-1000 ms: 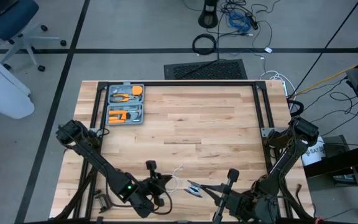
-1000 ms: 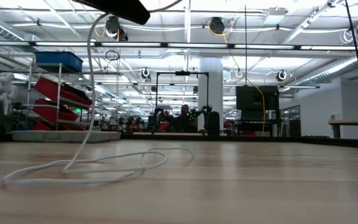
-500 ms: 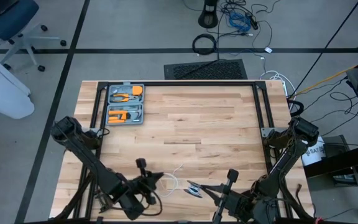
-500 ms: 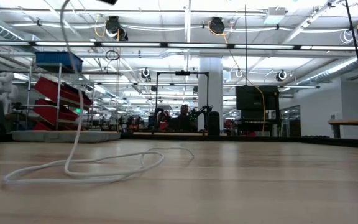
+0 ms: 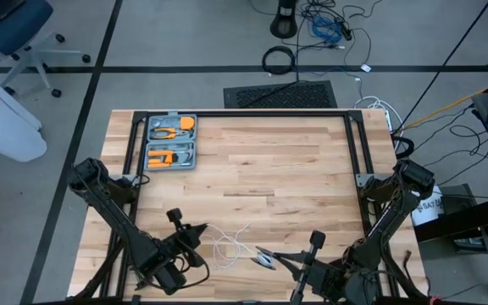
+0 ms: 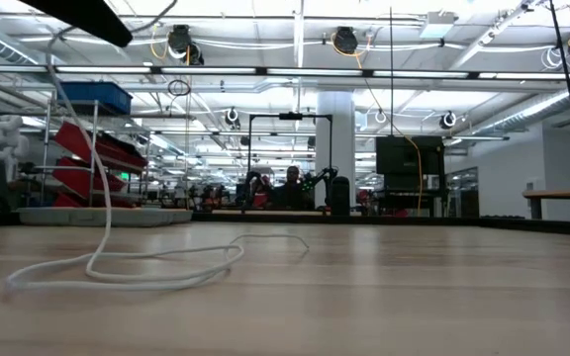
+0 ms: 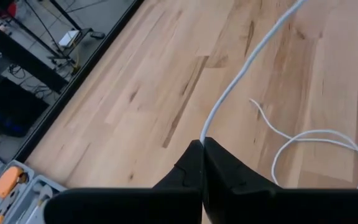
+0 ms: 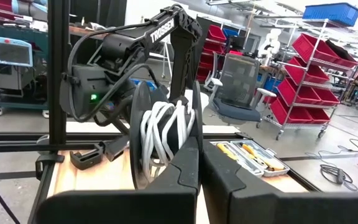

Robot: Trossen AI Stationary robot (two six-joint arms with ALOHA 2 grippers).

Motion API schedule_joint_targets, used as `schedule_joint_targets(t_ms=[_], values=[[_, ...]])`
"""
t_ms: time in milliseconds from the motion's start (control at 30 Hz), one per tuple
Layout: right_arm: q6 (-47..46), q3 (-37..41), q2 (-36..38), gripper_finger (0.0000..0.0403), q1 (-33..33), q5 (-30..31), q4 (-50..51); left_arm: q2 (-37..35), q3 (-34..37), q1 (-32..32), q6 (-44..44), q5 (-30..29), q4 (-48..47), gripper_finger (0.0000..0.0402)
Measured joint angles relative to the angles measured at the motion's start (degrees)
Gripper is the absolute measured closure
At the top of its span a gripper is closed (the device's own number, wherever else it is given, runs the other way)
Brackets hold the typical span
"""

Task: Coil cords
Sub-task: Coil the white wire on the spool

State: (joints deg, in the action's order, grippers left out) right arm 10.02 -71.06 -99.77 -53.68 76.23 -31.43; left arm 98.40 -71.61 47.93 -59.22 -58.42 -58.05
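Your left end effector (image 7: pixel 202 144) is clamped on the cord (image 7: pixel 253 53), fingers pinched together with the thin white line running out from between their tips. It sits raised over the table's (image 5: pixel 269 161) front half, a little left of centre, so the cord climbs from the wood up to the grip. Your right end effector (image 8: pixel 199 149) is closed on the reel (image 8: pixel 160 140), near the front edge at centre-right.

To do this step well, keep light tension between the two grips: draw the free length taut enough that it lays cleanly into the reel's groove, not so tight that it slips from the pinch. Feed the cord square to the reel rather than at an angle, or the turns will likely ride over the rim. Watch the slack lying on the table (image 5: pixel 227 246), where it curls in loose loops between the arms; those could knot if pulled fast.

The cord is thin, round, smooth and limp, holding soft curves. The reel is a small dark disc with several white turns already bunched on it. The table is pale butcher-block wood with visible grain. A grey tool case (image 5: pixel 170 141) with orange-handled tools sits well apart at the back left.
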Motion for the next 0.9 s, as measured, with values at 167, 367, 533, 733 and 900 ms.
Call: schedule_joint_targets(t_ms=[167,367,533,733,900], values=[[0.1,0.0,0.0,0.0403,-0.5,0.0,0.0,-1.9,-0.1,1.5,-4.4,-0.3,-3.0,0.0400],[0.1,0.0,0.0,0.0403,-1.3,0.0,0.0,-3.5,-0.1,4.3,-9.1,-1.1,-6.1,0.0400],[0.1,0.0,0.0,0.0403,-1.3,0.0,0.0,-4.2,-0.2,5.9,-9.5,-4.5,-6.3,0.0400],[-1.4,0.0,0.0,0.0403,-1.1,0.0,1.9,-4.5,-2.6,6.2,-9.5,-5.5,-7.1,0.0400],[-2.3,0.0,0.0,0.0403,-1.1,-2.7,3.1,-4.6,-5.5,6.2,-9.1,-8.1,-7.5,0.0400]])
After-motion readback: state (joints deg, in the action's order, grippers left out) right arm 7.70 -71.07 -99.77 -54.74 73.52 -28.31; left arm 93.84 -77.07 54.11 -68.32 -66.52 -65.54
